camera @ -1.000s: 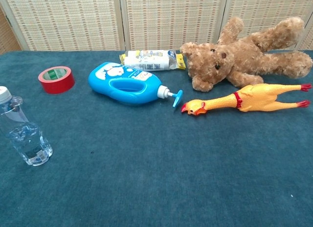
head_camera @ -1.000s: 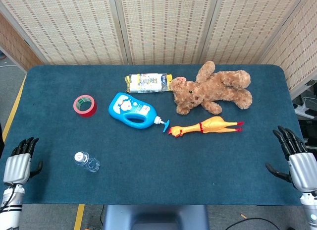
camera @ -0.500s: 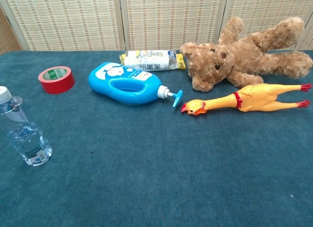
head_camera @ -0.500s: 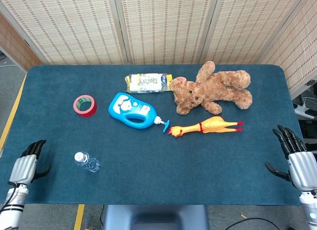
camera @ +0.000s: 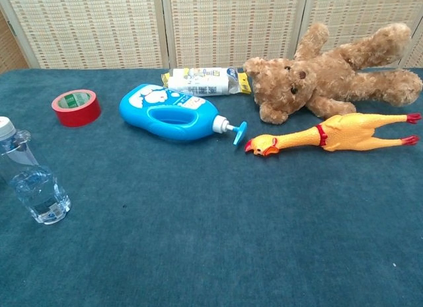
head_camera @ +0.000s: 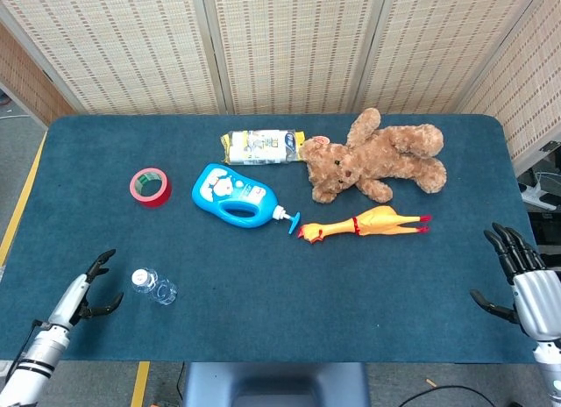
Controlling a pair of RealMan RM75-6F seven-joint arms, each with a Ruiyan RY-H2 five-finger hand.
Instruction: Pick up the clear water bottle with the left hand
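The clear water bottle point(head_camera: 154, 286) stands upright near the table's front left, white cap on top; the chest view shows the same bottle point(camera: 32, 176) at its far left. My left hand point(head_camera: 86, 289) is just left of it, turned edge-on, fingers spread apart, not touching it. At the front right edge my right hand point(head_camera: 524, 280) hovers with fingers apart, holding nothing. Neither hand appears in the chest view.
A red tape roll point(head_camera: 150, 187), a blue pump bottle point(head_camera: 235, 196) lying flat, a wrapped packet point(head_camera: 261, 146), a brown teddy bear point(head_camera: 375, 156) and a yellow rubber chicken point(head_camera: 364, 224) lie across the middle and back of the blue table point(head_camera: 289, 293).
My left hand has moved right toward the bottle and rotated from back-facing to edge-on. The right hand and the objects have stayed put.
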